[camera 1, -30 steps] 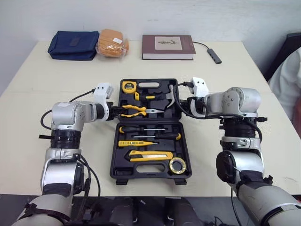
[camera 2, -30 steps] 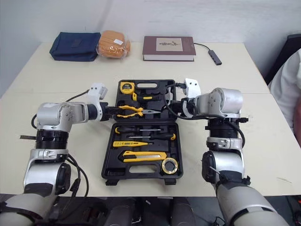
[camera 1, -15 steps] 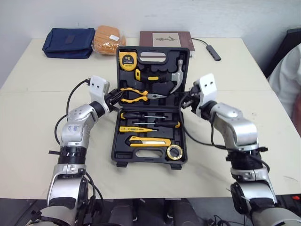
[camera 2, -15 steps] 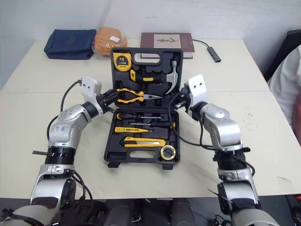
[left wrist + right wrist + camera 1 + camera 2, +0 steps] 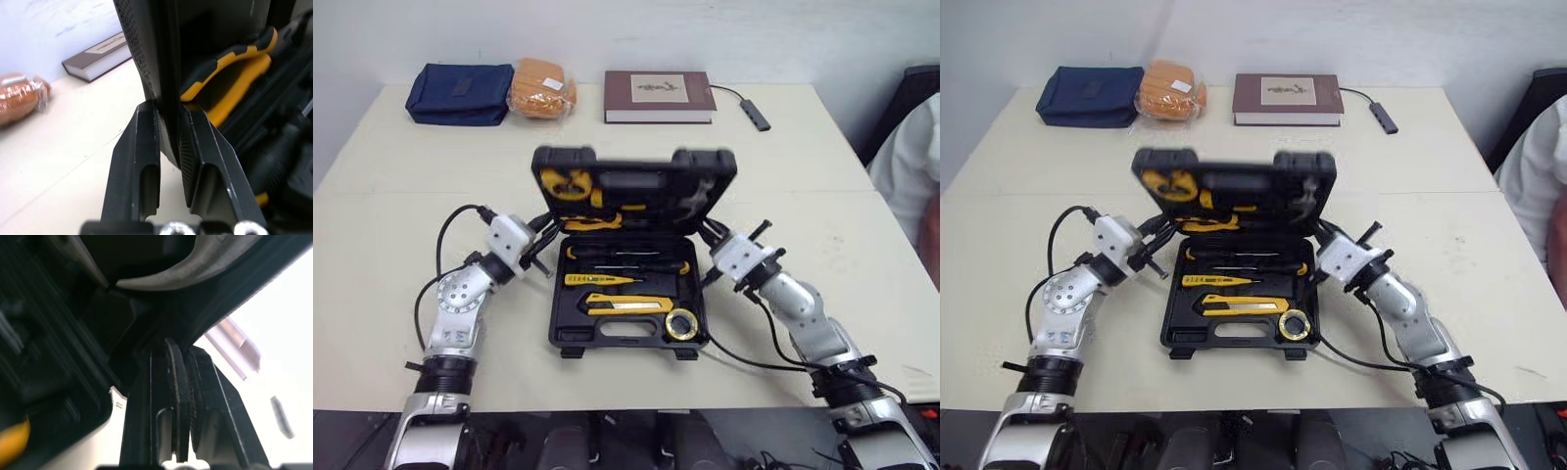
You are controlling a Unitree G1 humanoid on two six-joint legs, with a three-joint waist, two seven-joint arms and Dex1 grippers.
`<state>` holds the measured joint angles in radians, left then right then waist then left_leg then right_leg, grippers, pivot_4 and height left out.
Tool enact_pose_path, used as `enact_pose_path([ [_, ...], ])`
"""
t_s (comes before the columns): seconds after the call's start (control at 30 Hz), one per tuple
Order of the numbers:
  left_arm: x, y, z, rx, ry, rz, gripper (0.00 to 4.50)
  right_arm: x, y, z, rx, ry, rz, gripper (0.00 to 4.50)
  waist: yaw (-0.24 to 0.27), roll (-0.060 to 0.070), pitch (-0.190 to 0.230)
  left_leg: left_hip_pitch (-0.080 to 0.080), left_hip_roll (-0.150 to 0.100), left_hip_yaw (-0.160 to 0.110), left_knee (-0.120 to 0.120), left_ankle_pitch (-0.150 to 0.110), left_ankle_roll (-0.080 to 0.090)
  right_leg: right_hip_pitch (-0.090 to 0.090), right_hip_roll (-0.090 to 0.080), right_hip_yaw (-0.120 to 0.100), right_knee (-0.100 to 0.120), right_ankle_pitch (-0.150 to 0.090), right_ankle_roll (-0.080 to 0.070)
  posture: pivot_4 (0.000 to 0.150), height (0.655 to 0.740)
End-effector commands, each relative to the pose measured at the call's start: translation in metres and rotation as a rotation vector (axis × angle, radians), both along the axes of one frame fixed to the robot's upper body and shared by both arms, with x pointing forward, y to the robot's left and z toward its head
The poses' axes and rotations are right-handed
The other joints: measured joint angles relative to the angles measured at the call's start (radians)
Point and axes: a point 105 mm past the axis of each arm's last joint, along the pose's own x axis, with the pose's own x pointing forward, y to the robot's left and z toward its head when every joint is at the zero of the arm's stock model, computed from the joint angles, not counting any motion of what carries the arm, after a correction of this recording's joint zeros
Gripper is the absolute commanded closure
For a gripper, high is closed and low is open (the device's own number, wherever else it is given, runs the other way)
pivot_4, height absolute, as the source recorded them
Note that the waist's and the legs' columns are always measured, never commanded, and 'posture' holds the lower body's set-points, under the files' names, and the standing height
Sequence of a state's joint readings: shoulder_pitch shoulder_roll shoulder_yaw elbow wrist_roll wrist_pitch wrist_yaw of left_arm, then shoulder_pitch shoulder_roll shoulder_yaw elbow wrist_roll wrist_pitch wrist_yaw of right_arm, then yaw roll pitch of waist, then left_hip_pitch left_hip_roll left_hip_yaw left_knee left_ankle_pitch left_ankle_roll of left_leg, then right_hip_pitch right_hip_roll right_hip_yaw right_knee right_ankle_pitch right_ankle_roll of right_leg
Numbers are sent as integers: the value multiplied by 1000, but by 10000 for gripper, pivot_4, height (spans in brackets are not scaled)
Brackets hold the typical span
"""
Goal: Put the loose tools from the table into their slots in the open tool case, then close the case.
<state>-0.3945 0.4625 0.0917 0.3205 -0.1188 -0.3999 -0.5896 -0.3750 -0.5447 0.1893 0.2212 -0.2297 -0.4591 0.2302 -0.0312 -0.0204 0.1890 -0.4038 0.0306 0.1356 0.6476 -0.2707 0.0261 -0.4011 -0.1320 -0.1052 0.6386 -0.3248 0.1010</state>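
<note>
**Lid half down, a gripper on each side rim**

The lid (image 5: 634,168) is stiff moulded plastic. I judge it top-heavy with the pliers (image 5: 230,73) and hammer (image 5: 205,264) clipped inside. Tilted over the base (image 5: 558,328) as it is, it should want to drop on its own, so I'd lower it under control. The textured side rims offer a fair hold, low near the hinge at the base's 12 o'clock edge.

My left gripper (image 5: 544,233) is clamped on the lid's 9 o'clock rim, one finger either side of the wall. My right gripper (image 5: 709,235) pinches the 3 o'clock rim, fingers nearly together on it.

The base sits mid-table (image 5: 391,225), with a knife (image 5: 626,306) and tape roll (image 5: 682,324) slotted in. A book (image 5: 658,95) lies at 12 o'clock and a pouch (image 5: 460,93) at 11, both well apart.
</note>
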Motion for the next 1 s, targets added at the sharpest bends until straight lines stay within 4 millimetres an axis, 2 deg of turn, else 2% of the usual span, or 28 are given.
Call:
enact_pose_path([
  [0.03, -10, 26, 8, 111, -116, 90, 42918, 1, -40, -24, -131, -28, -136, 45000, 0, 0, 0, 3, 1, -1, 0, 0, -1, 3, 0, -1, -1, 0, 0, 1500, 7400],
  [0.1, -12, 26, 3, 131, -114, 85, 42918, -2, -39, -25, -142, -60, -131, 45000, 1, 0, 0, 4, 2, -2, 0, -2, -2, 5, -2, -1, -1, 0, -1, 1500, 7400],
  [0.17, -14, 31, -1, 104, -96, 100, 42918, -3, -42, -34, -129, -16, -134, 45000, 1, 0, 0, 4, 2, -2, 0, -2, -2, 5, -3, 0, -1, 0, -1, 1500, 7400],
  [0.2, -16, 31, -3, 81, -79, 92, 39020, -6, -42, -33, -112, -19, -128, 45000, 1, 0, 0, 4, 2, -2, 0, -2, -2, 5, -3, 0, -1, 0, -1, 1500, 7400],
  [0.33, -25, 33, -13, 96, -20, 54, 21829, -16, -40, -30, -93, 21, -74, 27971, 4, 0, 0, 6, 2, -3, 0, -3, -1, 9, -3, -1, -1, 0, -1, 1500, 7400],
  [0.43, -39, 57, -17, 55, 77, 90, 7258, -29, -54, -30, -127, 50, -64, 11712, 3, 0, 0, 4, 2, -3, 1, -4, 2, 8, -4, -1, -2, 0, -1, 1500, 7400],
  [0.47, -45, 71, -21, 29, 136, 118, 3153, -34, -62, -30, -134, 62, -65, 7518, 2, 0, 0, 5, 2, -3, 2, -5, 2, 9, -5, -1, -3, 0, -1, 1500, 7400],
  [0.5, -52, 85, -24, -8, 191, 144, 3153, -39, -75, -33, -118, 103, -92, 7518, 2, 0, 0, 5, 2, -4, 2, -5, 2, 9, -6, -1, -3, 0, -1, 1500, 7400],
  [0.57, -63, 99, -28, -23, 248, 171, 3153, -46, -93, -34, -91, 147, -128, 7518, 2, 0, 0, 5, 2, -5, 0, -6, 1, 9, -6, 0, -4, 0, -1, 1500, 7400],
  [0.6, -67, 104, -30, -8, 265, 178, 3153, -52, -103, -38, -63, 201, -134, 7518, 2, 0, 0, 6, 2, -5, 0, -6, 1, 10, -6, 0, -4, 0, -1, 1500, 7400],
  [0.7, -65, 111, -19, -43, 261, 191, 3153, -60, -123, -26, 85, 267, -170, 7518, 8, 0, 0, 7, 2, -6, 0, -6, 1, 11, -6, -1, -5, 0, -2, 1500, 7400],
  [0.8, -60, 111, -12, -79, 253, 191, 3153, -63, -124, -18, 167, 310, -157, 7518, 10, 0, 0, 7, 2, -12, 1, -9, 5, 17, -8, -1, -8, 2, -2, 1500, 7400],
  [0.9, -55, 105, -8, -93, 251, 166, 3153, -76, -114, -17, 185, 368, -84, 7518, 7, 0, 0, 12, 2, -13, -1, -11, 3, 22, -8, -2, -11, 2, -3, 1500, 7400],
  [1.0, -44, 93, -2, -119, 261, 113, 3153, -94, -99, -27, 155, 492, 1, 7518, 11, 0, 0, 14, 3, -15, -2, -11, 2, 25, -6, -5, -13, 1, -4, 1500, 7400],
])
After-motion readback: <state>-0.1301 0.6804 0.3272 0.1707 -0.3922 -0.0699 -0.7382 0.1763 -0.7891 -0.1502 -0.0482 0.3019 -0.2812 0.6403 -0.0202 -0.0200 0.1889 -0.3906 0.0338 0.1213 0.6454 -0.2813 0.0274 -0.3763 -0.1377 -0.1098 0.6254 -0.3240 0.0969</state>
